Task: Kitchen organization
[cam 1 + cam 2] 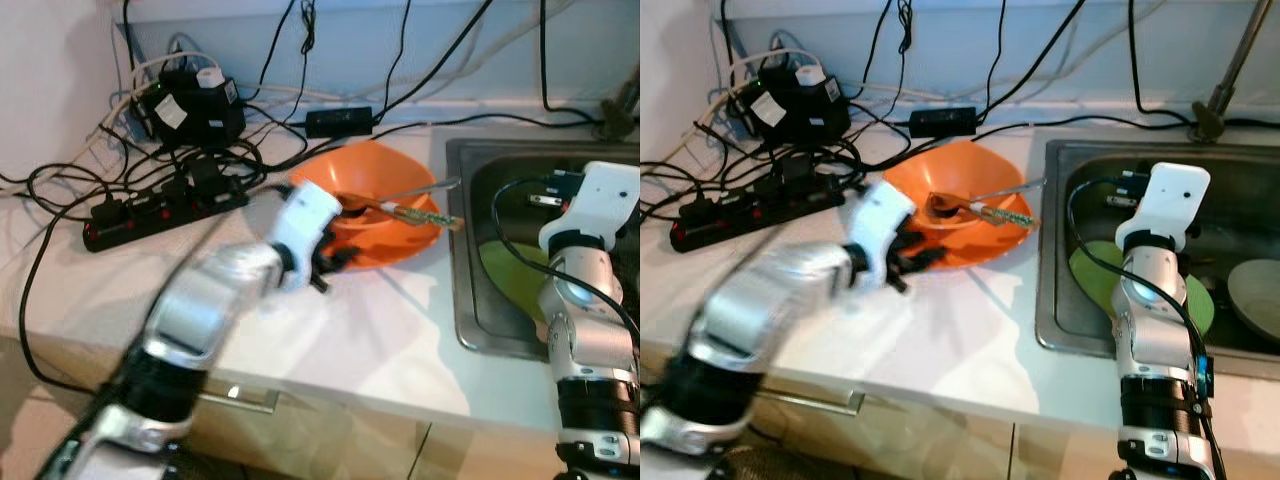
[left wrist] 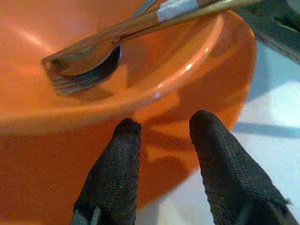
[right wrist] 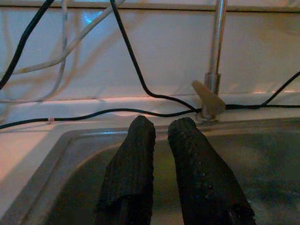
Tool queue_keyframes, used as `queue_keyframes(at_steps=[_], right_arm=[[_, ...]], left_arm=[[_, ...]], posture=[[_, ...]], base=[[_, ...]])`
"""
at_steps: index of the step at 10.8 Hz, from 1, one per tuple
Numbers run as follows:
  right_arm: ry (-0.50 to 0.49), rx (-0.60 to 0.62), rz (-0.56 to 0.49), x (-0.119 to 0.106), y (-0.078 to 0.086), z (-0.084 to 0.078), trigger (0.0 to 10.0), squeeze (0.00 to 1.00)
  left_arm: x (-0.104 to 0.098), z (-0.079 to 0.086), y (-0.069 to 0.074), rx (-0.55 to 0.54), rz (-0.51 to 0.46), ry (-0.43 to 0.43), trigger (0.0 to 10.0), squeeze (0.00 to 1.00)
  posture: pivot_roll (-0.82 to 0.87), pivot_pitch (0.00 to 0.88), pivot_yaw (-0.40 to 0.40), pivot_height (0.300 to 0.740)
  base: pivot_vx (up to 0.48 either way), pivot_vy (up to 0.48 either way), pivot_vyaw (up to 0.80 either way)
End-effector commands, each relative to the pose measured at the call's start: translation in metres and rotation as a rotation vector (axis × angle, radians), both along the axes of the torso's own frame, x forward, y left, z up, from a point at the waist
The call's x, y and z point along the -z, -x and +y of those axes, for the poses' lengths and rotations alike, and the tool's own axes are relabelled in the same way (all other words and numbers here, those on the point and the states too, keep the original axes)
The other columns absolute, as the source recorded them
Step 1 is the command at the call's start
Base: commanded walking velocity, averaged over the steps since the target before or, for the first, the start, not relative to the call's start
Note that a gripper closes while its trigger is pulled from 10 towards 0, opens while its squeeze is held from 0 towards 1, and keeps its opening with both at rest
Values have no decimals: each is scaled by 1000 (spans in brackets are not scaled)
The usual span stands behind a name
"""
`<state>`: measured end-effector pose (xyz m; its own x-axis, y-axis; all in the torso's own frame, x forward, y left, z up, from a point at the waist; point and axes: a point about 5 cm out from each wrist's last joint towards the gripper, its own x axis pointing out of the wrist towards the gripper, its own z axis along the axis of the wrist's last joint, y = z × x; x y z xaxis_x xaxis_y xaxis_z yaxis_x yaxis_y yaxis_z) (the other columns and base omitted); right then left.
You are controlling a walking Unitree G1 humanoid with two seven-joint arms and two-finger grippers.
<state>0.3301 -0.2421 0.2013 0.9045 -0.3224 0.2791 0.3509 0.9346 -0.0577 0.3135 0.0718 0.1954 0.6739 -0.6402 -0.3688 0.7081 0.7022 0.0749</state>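
Open jaws just short of orange bowl (image 2: 197, 93) — fork (image 2: 89, 58) resting inside.

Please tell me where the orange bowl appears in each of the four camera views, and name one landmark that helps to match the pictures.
Left eye view: orange bowl at upper centre, on the counter left of the sink.
Right eye view: at upper centre-left, again beside the sink.
Left wrist view: very close, just beyond the left gripper, open.
Right wrist view: not in it.
Shared landmark: the fork lying in the bowl.
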Motion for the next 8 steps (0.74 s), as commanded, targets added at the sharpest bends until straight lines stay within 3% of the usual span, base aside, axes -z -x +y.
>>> queue_keyframes(at_steps=[1,3,5,8], right_arm=[[1,-11,-11,-3,-1,4,10000,0],[-2,-13,-13,-2,-1,6,10000,0],[-3,-10,-15,-2,1,5,10000,0],[-9,-13,-12,0,1,7,10000,0]], left_arm=[[0,-1,-7,-31,-27,-18,10000,0],[-1,-12,-19,-84,-53,13,10000,0],[-1,-12,-25,-147,-69,-25,10000,0],[10,-14,-20,-121,-33,-95,10000,0]], posture=[[68,48,140,740],[59,47,146,740],[54,48,152,740],[63,50,157,740]], base=[[0,0,0],[0,0,0],[0,0,0],[0,0,0]])
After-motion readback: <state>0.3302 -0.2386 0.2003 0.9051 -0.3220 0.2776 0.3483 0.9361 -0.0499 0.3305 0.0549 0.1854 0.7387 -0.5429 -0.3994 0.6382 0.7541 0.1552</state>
